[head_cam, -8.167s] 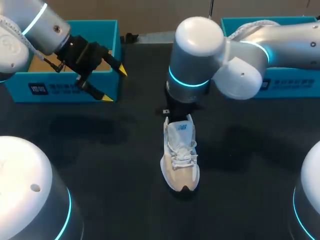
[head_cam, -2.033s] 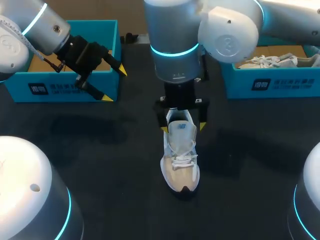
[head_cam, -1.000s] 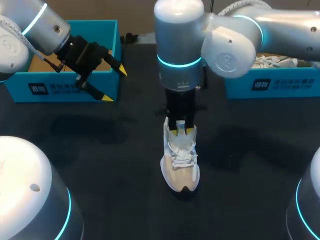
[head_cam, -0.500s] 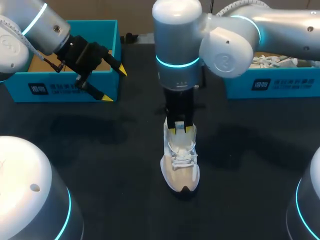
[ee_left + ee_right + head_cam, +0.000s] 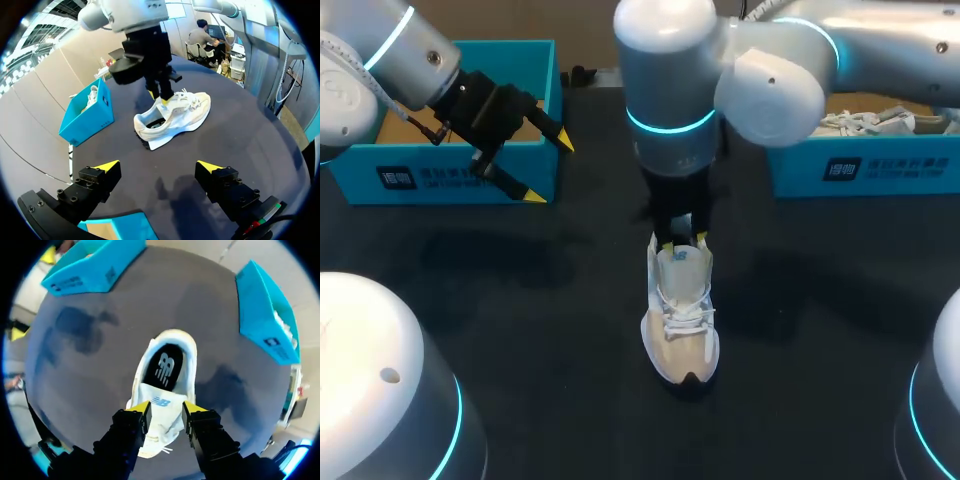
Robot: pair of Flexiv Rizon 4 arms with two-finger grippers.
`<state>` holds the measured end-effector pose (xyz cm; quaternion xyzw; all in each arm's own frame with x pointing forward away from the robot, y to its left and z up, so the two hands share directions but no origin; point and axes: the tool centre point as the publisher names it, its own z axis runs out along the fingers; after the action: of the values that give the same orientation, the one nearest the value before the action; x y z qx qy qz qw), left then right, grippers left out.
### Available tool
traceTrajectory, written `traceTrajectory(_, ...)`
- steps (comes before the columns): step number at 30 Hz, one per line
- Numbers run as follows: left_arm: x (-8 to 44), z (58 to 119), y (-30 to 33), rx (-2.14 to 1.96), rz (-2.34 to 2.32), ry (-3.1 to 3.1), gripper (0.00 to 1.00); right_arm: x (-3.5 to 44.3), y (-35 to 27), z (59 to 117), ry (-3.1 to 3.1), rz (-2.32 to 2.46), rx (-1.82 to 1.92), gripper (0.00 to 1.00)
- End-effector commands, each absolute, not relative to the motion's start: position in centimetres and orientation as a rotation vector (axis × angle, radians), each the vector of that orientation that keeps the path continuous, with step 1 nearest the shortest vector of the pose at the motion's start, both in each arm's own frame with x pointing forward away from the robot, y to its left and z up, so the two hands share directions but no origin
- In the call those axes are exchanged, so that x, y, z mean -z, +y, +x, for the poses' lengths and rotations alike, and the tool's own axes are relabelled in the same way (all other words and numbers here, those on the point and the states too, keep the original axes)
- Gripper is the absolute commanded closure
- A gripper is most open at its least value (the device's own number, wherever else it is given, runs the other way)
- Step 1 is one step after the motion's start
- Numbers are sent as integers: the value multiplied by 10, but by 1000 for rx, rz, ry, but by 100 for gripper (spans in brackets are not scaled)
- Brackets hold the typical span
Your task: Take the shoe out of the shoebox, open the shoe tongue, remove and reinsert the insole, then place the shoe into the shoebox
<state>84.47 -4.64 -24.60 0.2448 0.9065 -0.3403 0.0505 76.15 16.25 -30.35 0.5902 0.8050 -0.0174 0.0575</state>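
Right gripper (image 5: pixel 683 243) is open and points straight down at the shoe (image 5: pixel 682 325). Its fingertips (image 5: pixel 141 407) are parted, one at each side edge of the tongue (image 5: pixel 161 401), with the tongue's top between them. Nothing is held.

Shoe: white and beige, upright on its sole at bench (image 5: pixel 550 330) centre. In the head view the toe is at 6 o'clock and the heel at 12. The laces are tied across the front. In the right wrist view the shoe mouth is exposed past the tongue, and the dark insole (image 5: pixel 164 365) with a white mark lies inside it. The right arm comes in from 2 o'clock, with its wrist stacked directly over the heel end.

Left gripper (image 5: pixel 548 170) is at 10 o'clock from the shoe, well apart from it. It is wide open and empty, and it hangs above the bench just in front of the left box. In the left wrist view the shoe is straight ahead of it and lies side-on, with the right gripper on top.

Far side:
- Left shoebox (image 5: pixel 470 175) is at 10 o'clock. It is blue and open-topped, with a bare brown floor showing inside.
- Right shoebox (image 5: pixel 880 168) is at 2 o'clock and is also blue. A second white shoe (image 5: pixel 880 121) lies in it, partly hidden behind the right arm.
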Motion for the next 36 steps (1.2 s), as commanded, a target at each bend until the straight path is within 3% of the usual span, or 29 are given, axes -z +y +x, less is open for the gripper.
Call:
traceTrajectory(1,246,844,-47,1033,745,2760,0,280,161,767,2595,1309,82,56)
traceTrajectory(5,246,844,-47,1033,745,2760,0,267,166,779,2702,1052,132,51)
traceTrajectory(8,246,844,-47,1033,745,2760,0,260,167,785,2759,890,174,32)
traceTrajectory(10,246,844,-47,1033,745,2760,0,255,168,790,2773,786,186,3)
traceTrajectory(11,246,844,-47,1033,745,2760,0,253,169,792,2777,745,189,0)
traceTrajectory(21,246,844,-47,1033,745,2760,0,258,172,817,2782,474,203,0)
traceTrajectory(36,246,844,-47,1033,745,2760,0,313,172,846,2868,241,86,0)
